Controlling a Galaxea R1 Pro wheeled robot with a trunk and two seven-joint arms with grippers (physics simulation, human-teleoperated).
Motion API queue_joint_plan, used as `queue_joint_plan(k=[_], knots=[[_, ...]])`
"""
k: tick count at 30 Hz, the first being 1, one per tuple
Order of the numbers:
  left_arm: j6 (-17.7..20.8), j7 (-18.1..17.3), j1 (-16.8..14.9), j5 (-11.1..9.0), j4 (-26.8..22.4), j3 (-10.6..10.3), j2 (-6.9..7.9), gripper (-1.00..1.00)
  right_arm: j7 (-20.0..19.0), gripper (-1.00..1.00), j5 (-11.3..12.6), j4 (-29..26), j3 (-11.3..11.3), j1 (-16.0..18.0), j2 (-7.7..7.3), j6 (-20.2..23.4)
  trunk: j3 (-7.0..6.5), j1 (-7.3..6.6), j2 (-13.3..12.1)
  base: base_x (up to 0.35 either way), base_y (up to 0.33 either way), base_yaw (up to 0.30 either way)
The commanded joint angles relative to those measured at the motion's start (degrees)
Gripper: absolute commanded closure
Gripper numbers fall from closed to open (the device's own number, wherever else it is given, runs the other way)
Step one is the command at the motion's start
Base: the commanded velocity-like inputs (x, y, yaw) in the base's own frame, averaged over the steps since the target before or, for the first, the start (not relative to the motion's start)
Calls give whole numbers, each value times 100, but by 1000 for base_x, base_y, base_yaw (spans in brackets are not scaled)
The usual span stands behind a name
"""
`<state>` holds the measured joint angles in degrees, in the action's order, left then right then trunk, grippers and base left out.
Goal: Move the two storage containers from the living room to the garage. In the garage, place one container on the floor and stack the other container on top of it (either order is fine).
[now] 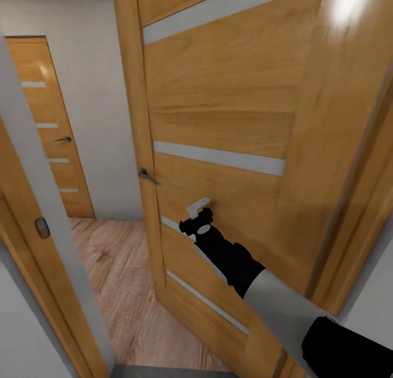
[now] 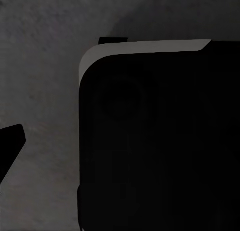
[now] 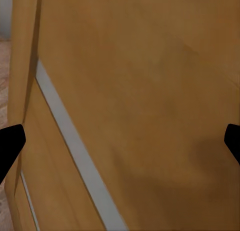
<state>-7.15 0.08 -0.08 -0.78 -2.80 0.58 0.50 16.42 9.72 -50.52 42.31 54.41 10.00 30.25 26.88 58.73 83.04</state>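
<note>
The two storage containers are out of view. My right gripper [image 1: 197, 217] reaches forward at the end of its black and grey arm, close to the face of a big wooden door [image 1: 229, 121] that stands ajar. In the right wrist view the right gripper [image 3: 120, 141] is open and empty, one black fingertip [image 3: 10, 143] at each side edge and the door panel between them. The left gripper [image 2: 120, 141] points down at dark grey concrete floor [image 2: 45, 66]. One of its fingertips [image 2: 10, 143] shows far out to the side; the other is lost against my black base [image 2: 160, 141].
The door carries pale horizontal strips and a metal handle [image 1: 146, 176] on its edge. A wooden door frame [image 1: 38, 203] stands close at left. Through the gap lies light wood-plank flooring [image 1: 120, 274], a white wall and a second wooden door [image 1: 49, 127].
</note>
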Motion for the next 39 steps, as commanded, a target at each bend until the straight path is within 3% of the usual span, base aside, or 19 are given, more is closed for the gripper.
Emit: queue_joint_plan(k=[1,9,21,39], knots=[[-13,1,-1,-7,-1,4,1,-100,54,-100,57,-2,17,8,0,17,6,0,4,0,194,0],[-13,1,-1,-8,-3,4,1,-100,55,-100,57,-2,25,8,0,16,6,0,4,0,190,0],[-15,1,-1,-3,-1,4,1,-100,54,-100,64,4,31,8,0,16,6,0,4,3,22,0],[-15,1,-1,-10,-1,4,3,-100,116,-100,65,70,14,8,0,3,6,0,4,258,0,0]])
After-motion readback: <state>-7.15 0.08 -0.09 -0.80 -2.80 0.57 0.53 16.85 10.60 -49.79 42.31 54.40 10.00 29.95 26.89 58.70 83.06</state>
